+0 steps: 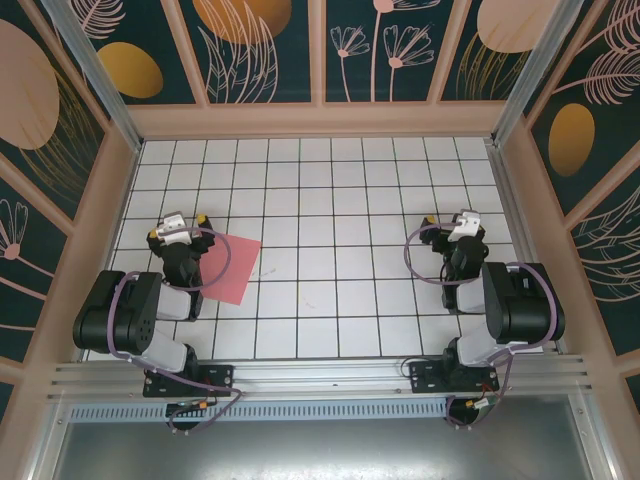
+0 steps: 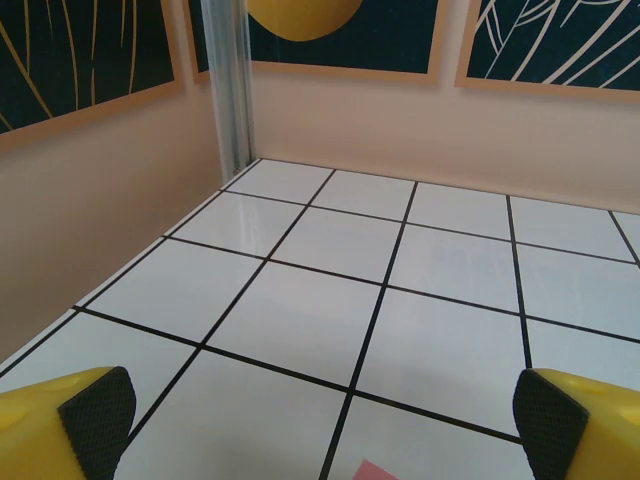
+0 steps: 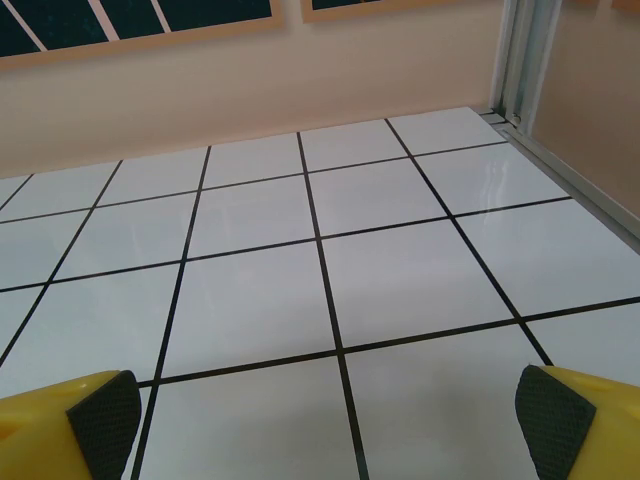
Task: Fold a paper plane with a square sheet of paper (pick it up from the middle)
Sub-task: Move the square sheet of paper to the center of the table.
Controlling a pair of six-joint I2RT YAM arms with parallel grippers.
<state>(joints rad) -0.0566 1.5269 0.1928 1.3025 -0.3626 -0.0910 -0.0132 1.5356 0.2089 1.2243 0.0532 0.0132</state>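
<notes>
White gridded tabletop [image 1: 330, 300] is being boxed in by floral-print walls [image 1: 270, 50]. At left, the square sheet of paper [image 1: 235, 268] is being seen lying flat, its edge being covered by the left gripper [image 1: 179, 224], jaws being held spread wide. Over on the other side, the right gripper [image 1: 452, 222] is being held spread too, well apart from it.

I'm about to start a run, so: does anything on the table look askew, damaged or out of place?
Only the square sheet of paper: it lies flat but turned askew to the tile grid, its left edge hidden beneath the left arm. No tear or crease is visible.
</notes>
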